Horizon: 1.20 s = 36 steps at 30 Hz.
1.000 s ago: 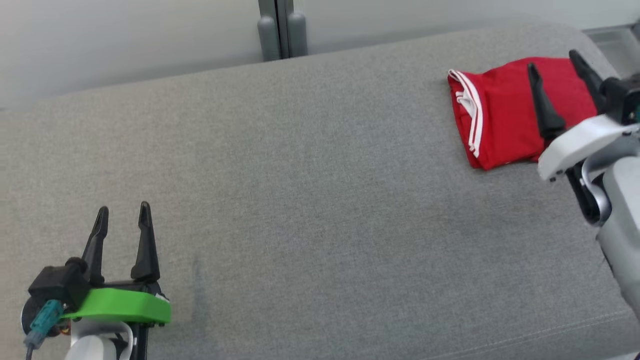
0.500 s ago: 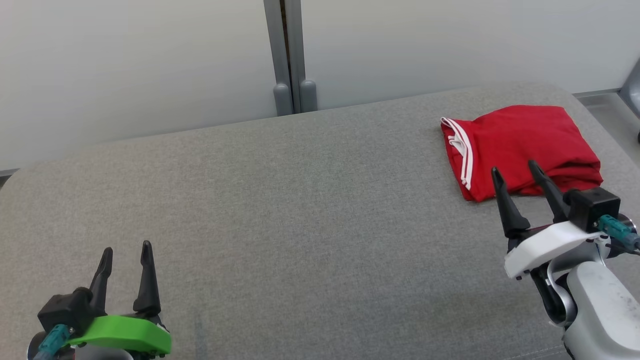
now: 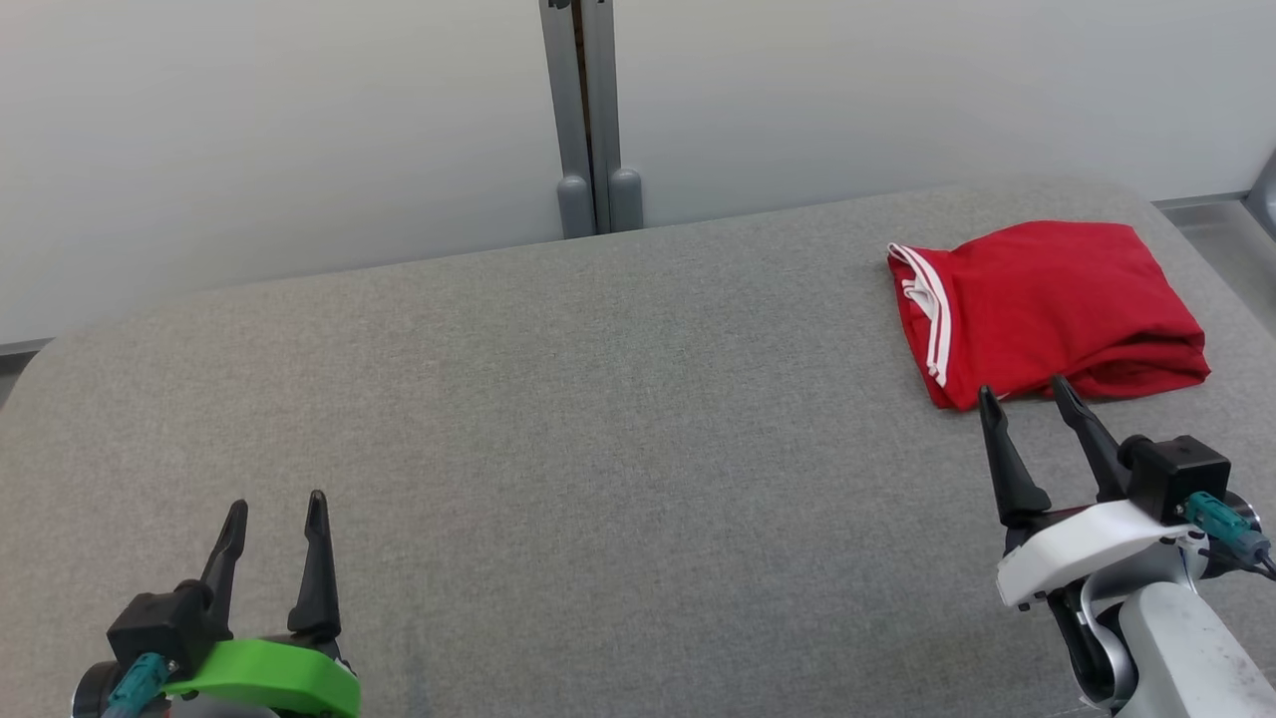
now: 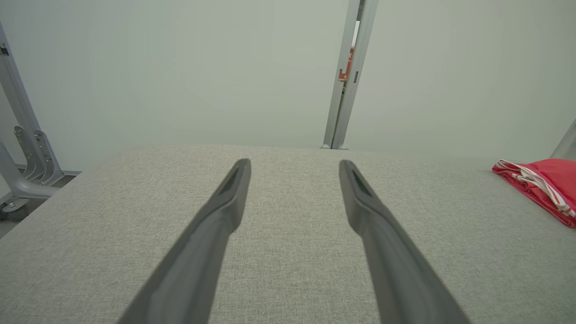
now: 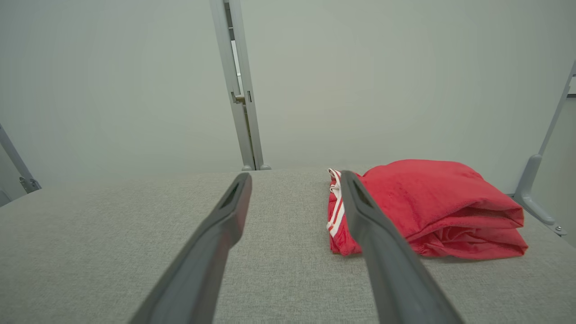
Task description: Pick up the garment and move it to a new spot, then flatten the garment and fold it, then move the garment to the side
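A folded red garment [image 3: 1047, 304] with white stripes along its left edge lies at the far right of the grey padded table [image 3: 598, 429]. My right gripper [image 3: 1025, 395] stands open just in front of the garment's near edge, apart from it, nothing between its fingers. In the right wrist view the garment [image 5: 441, 211] lies ahead and right of the right gripper [image 5: 294, 179]. My left gripper [image 3: 276, 507] stands open and empty at the table's near left. The left wrist view has the garment [image 4: 544, 184] at its right edge, far from the left gripper [image 4: 294, 165].
A pale wall with a grey upright post [image 3: 588, 110] runs behind the table. Metal frame legs [image 4: 27, 157] stand off the table's left end, and another bracket [image 5: 537, 198] off its right end. The table's rounded far right corner drops off near the garment.
My right gripper has drawn back off the garment toward me and now stands in front of it. The head camera tilted up, showing more wall. The left gripper stays open at the near left.
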Motion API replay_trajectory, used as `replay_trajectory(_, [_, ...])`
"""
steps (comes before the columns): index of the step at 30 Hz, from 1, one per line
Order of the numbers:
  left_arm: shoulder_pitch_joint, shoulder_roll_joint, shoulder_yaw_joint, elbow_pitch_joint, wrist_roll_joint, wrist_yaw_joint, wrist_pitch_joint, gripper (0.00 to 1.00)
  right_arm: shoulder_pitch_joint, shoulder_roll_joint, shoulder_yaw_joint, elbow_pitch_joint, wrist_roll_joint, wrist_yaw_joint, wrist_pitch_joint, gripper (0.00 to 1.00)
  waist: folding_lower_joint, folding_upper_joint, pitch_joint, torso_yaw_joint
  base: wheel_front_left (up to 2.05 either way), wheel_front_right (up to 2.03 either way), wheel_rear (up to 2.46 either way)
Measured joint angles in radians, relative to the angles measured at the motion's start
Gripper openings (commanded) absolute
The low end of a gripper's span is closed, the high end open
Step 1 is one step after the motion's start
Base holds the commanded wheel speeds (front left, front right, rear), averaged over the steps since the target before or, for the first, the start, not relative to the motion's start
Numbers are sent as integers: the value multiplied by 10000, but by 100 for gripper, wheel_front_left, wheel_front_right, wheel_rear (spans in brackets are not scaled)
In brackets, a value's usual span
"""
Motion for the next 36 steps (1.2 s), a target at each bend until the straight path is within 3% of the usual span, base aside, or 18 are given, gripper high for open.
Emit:
replay_trajectory(15, [71, -194, 228, 67, 128, -44, -2, 100, 16, 171, 31, -4, -98, 0, -2, 100, 0, 0, 21, 36, 0, 0, 0])
replay_trajectory(16, [73, -205, 226, 88, 128, -44, 0, 0, 19, 188, 38, 27, -96, 2, 0, 0, 0, 0, 24, 33, 0, 0, 0])
replay_trajectory(21, [203, -332, 213, 470, -40, -44, 146, 0, 393, 387, 52, 359, 46, 2, 94, 0, 0, 0, 30, 41, 0, 0, 0])
replay_trajectory(36, [176, -441, 372, 320, -2575, -44, 851, 0, 428, 648, -393, 125, 2566, 2, 811, 0, 0, 0, 105, 111, 0, 0, 0])
